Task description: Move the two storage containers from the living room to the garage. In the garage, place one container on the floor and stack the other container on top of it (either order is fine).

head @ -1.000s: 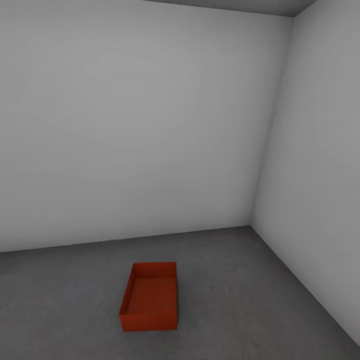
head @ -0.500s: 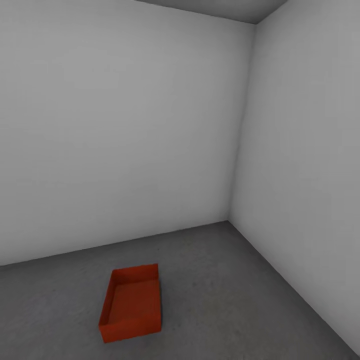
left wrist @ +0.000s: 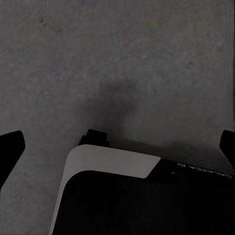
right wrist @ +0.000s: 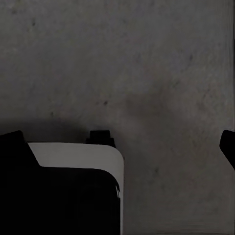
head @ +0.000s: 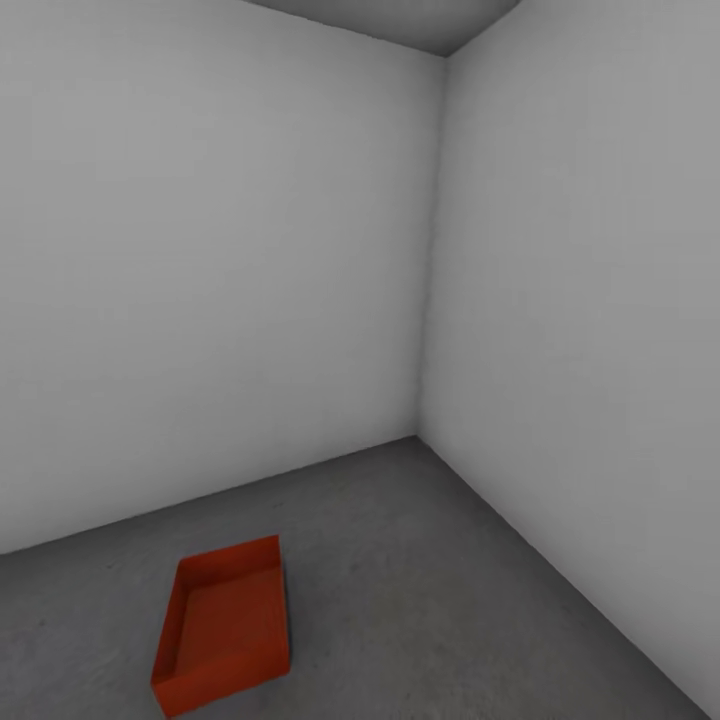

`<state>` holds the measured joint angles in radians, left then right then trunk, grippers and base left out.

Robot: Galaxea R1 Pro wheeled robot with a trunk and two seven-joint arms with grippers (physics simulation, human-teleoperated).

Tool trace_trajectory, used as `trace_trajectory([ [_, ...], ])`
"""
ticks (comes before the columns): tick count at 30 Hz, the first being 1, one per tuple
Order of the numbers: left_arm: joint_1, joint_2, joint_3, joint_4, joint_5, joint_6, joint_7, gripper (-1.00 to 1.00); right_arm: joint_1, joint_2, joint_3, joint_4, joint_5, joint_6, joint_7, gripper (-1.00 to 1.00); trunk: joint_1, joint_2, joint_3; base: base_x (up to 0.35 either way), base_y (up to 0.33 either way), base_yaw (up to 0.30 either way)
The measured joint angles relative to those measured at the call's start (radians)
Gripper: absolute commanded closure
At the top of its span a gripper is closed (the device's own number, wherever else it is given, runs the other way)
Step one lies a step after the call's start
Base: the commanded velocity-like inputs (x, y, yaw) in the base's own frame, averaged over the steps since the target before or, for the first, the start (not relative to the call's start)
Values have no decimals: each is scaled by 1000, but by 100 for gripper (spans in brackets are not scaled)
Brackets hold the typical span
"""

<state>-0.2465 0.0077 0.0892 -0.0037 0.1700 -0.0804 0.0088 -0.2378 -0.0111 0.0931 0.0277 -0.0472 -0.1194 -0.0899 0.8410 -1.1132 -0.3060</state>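
One orange-red open-topped storage container [head: 225, 625] sits empty on the garage's dark grey floor [head: 420, 580], low and left in the head view, a short way from the wall corner. In the left wrist view my left gripper [left wrist: 117, 147] is open, its dark fingertips [left wrist: 11, 147] far apart at the picture's edges, with only floor and part of my base between them. The right gripper [right wrist: 120, 142] is likewise open over bare floor, a fingertip [right wrist: 228, 146] showing at each side edge. Neither gripper holds anything.
Two pale grey walls meet in a corner [head: 430, 300] ahead and to the right. My own white-and-black base [left wrist: 122, 191] shows under each wrist camera [right wrist: 73, 186]. Open floor lies around the container on all sides.
The head view has swung to the right, so the container and the wall corner sit further left in the picture. The container itself has not moved.
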Motion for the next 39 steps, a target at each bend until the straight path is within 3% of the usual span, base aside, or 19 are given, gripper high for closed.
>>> trace_trajectory([
  [39,0,0,0,0,0,1,0,-100,0,3,0,1,0,0,0,-100,0,0,11,0,0,-293],
])
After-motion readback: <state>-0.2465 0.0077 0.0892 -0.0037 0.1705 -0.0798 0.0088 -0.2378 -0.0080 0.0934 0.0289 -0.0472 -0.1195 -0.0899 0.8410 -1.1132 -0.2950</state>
